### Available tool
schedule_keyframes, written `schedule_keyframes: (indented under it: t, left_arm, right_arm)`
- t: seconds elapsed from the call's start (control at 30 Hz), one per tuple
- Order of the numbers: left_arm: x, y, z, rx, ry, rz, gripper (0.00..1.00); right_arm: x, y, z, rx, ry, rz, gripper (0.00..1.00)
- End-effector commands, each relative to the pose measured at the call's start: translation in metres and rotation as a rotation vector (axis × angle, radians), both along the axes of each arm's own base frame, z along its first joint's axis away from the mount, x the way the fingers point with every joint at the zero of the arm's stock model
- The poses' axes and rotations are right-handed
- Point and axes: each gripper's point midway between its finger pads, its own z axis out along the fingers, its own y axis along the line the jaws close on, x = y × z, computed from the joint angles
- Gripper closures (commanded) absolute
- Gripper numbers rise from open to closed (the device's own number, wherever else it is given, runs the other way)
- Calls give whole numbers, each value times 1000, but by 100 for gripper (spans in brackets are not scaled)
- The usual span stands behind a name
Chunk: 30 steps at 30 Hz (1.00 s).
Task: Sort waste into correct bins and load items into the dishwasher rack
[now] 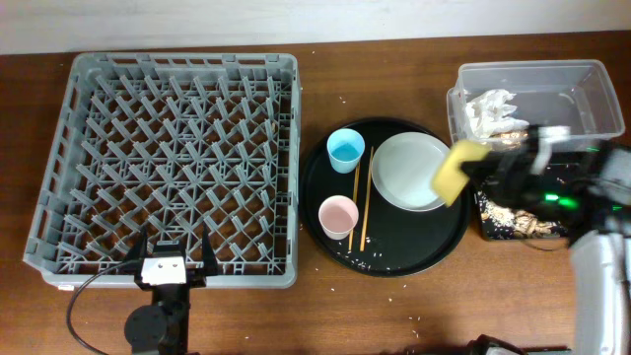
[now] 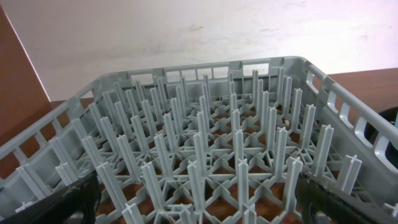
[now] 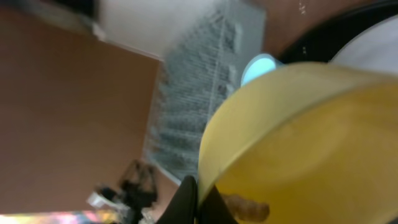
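Observation:
My right gripper (image 1: 473, 163) is shut on the rim of the small yellow bowl (image 1: 456, 171), held tilted on its side over the right edge of the round black tray, beside the shallow black tray (image 1: 518, 225). In the right wrist view the bowl (image 3: 311, 143) fills the lower right of the frame, with a brown bit inside and my fingers (image 3: 200, 202) pinching its rim. The white plate (image 1: 406, 171), blue cup (image 1: 346, 149), pink cup (image 1: 338, 215) and chopsticks (image 1: 364, 197) lie on the round tray. The clear tub (image 1: 582, 94) holds the white napkin (image 1: 490, 108). My left gripper (image 1: 170, 258) is open at the grey rack's (image 1: 168, 163) front edge.
The round black tray (image 1: 325, 187) sits between rack and bins. White grains are scattered on the wooden table near its front. In the left wrist view the rack's pegs (image 2: 205, 143) fill the frame, with a pale wall behind.

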Motion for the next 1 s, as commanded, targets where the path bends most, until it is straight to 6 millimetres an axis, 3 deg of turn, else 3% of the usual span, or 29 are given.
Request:
schedule_keyframes:
  t: [0.0,0.07,0.17,0.3,0.37,0.43,0.47,0.53,0.67,0.77,0.87,0.97]
  left_arm:
    - [0,2,-2,16,4,8,1]
    - [0,2,-2,16,4,8,1]
    - [0,2,-2,16,4,8,1]
    - [0,2,-2,16,4,8,1]
    - [0,2,-2,16,4,8,1]
    - [0,2,-2,16,4,8,1]
    - [0,2,-2,16,4,8,1]
    - [0,2,-2,16,4,8,1]
    - [0,2,-2,16,4,8,1]
    - [0,2,-2,16,4,8,1]
    - [0,2,-2,16,4,8,1]
    - [0,2,-2,16,4,8,1]
  right_arm:
    - [-1,25,-58,-469,143,-36,96]
    - [-9,42,-83,-668,182,1,96]
    - [-22,81,-119,-830,230,125,96]
    - [-47,99,-178,-934,426,253,96]
    - [-54,95,-190,-956,485,271,96]
    - [-54,93,-191,-958,496,270,93]
    - [-51,94,-187,-954,489,264,82]
    - [-42,95,-177,-946,472,247,74]
    - [-4,87,-119,-907,415,168,68]
    - [14,92,-92,-867,346,147,49]
    - [17,109,-95,-804,333,186,47]
    - [13,121,-124,-815,403,247,45]
